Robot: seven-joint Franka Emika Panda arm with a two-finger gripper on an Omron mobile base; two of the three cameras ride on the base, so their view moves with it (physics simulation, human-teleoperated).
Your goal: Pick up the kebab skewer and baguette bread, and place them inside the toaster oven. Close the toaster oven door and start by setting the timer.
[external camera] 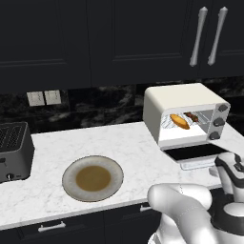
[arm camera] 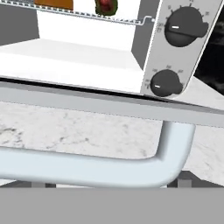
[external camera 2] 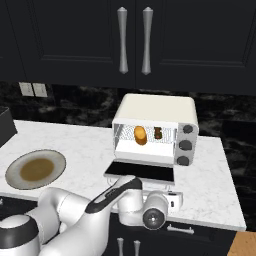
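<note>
Cream-white toaster oven (external camera 2: 155, 107) loaded, door (external camera 2: 141, 171) down.
Baguette bread (external camera 2: 140, 135) and kebab skewer (external camera 2: 158, 133) sit on the rack; the hand (arm camera: 113, 186), released, hovers at the door's handle (arm camera: 87, 168); closing and timer remain.

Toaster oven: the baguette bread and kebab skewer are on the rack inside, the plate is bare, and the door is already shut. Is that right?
Not quite: the toaster oven door is open, folded down flat in front of the toaster oven, as the right base view shows. The rest holds: the baguette bread and kebab skewer sit on the rack, and the plate is bare.
</note>
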